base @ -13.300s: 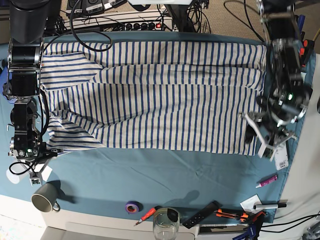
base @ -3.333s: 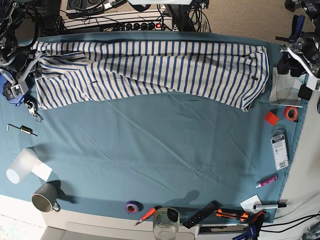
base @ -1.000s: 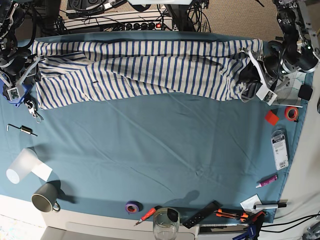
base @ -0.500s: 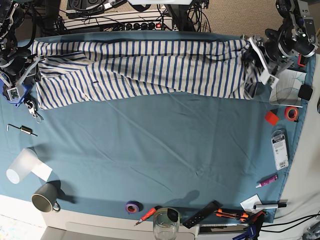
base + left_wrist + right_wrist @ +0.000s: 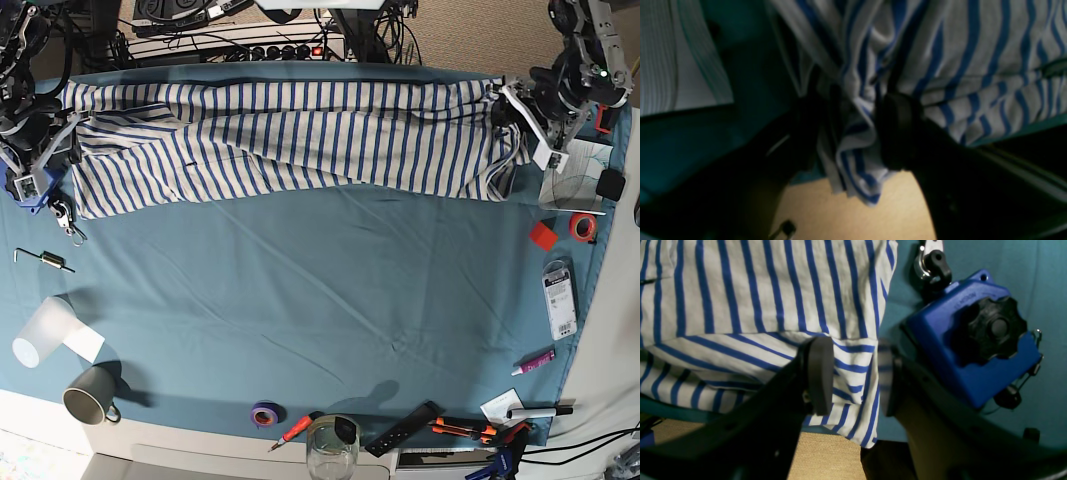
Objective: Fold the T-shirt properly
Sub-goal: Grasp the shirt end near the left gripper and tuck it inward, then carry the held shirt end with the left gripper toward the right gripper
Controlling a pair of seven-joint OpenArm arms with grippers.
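Observation:
The striped T-shirt (image 5: pixel 300 135) lies folded in a long band along the far edge of the teal cloth (image 5: pixel 300 300). My left gripper (image 5: pixel 517 112) is at the shirt's right end. In the left wrist view it (image 5: pixel 853 133) is part open over a bunched fold of the shirt (image 5: pixel 973 50). My right gripper (image 5: pixel 50 160) is at the shirt's left end. In the right wrist view its jaws (image 5: pixel 853 373) stand apart, with the shirt's corner (image 5: pixel 756 290) lying below the pads.
A blue clamp (image 5: pixel 973 346) sits just beside my right gripper. Paper (image 5: pixel 570 175), an orange tape roll (image 5: pixel 582 226) and a red block (image 5: pixel 542 236) lie at the right. A plastic cup (image 5: pixel 40 335), mug (image 5: pixel 88 395), purple tape (image 5: pixel 264 413) and glass (image 5: pixel 332 448) line the near edge.
My left gripper has carried the shirt's right end toward the far edge, straightening that end of the band. The right arm has carried the left end that way too.

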